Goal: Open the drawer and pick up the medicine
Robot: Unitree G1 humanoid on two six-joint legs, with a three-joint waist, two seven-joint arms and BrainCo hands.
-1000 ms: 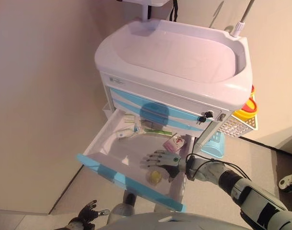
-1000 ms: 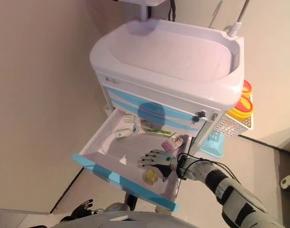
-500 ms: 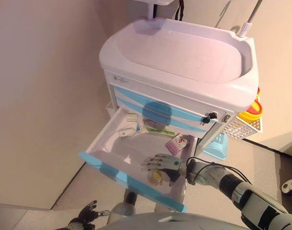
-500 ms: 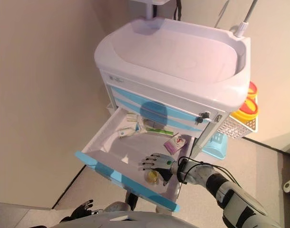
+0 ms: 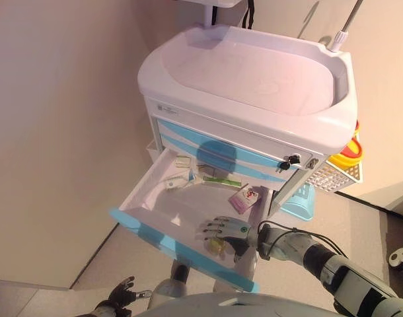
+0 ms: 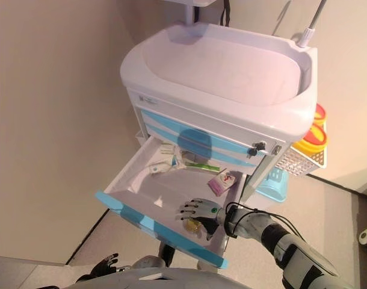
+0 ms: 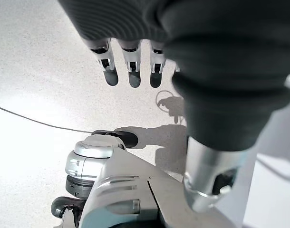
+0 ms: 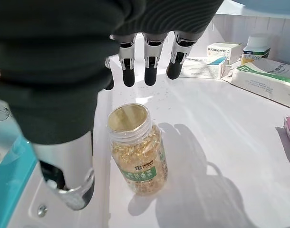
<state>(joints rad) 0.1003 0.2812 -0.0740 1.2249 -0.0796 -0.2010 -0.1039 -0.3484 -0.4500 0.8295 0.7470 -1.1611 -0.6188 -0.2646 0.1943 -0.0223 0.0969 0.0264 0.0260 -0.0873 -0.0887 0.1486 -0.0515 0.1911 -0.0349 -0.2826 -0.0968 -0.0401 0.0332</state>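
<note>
The cart's lowest drawer (image 5: 143,221), white with a blue front, is pulled out. In it, near the front right, is a clear bottle of yellow capsules (image 8: 138,156) with a gold lid, also seen in the left eye view (image 5: 216,245). My right hand (image 5: 230,230) hovers just above the bottle with straight fingers (image 8: 146,64) and holds nothing. The thumb (image 8: 69,171) is beside the bottle, apart from it. My left hand (image 5: 119,293) hangs low near the floor, open and empty, as its wrist view (image 7: 130,66) shows.
Further back in the drawer lie a pink box (image 5: 244,198), a green-and-white box (image 5: 221,179) and small white boxes (image 5: 176,183). Two closed blue drawers (image 5: 215,155) sit above it. A white basket with yellow containers (image 5: 343,165) hangs on the cart's right. A wall stands at left.
My right hand has moved a little toward the drawer front and down, so it now partly covers the bottle. The camera shifted slightly early on. The left hand has not moved.
</note>
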